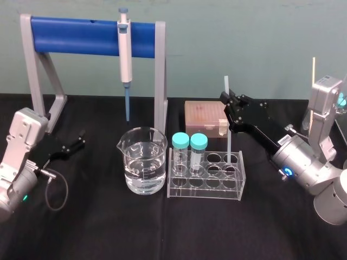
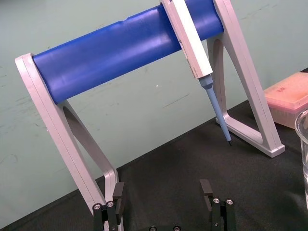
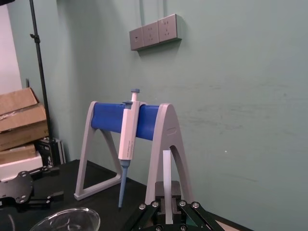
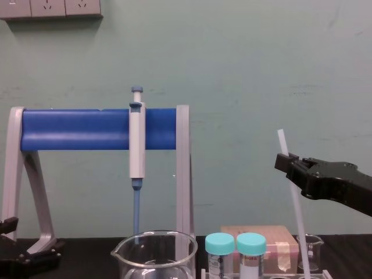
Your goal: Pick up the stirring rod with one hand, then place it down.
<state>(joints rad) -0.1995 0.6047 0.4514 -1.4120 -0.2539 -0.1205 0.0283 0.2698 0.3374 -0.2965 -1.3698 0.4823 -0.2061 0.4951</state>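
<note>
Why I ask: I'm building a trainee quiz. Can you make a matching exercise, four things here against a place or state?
1 rod
2 pipette
3 beaker
4 left hand

a open, near the stand's foot
b holds clear liquid
c gripped by the right hand
d hanging on the stand

Pairs: 1-c, 2-d, 3-b, 4-a.

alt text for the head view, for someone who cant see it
The right gripper holds a white stirring rod upright by a clear tube rack. The left gripper sits open at the left, near a beaker of water.
</note>
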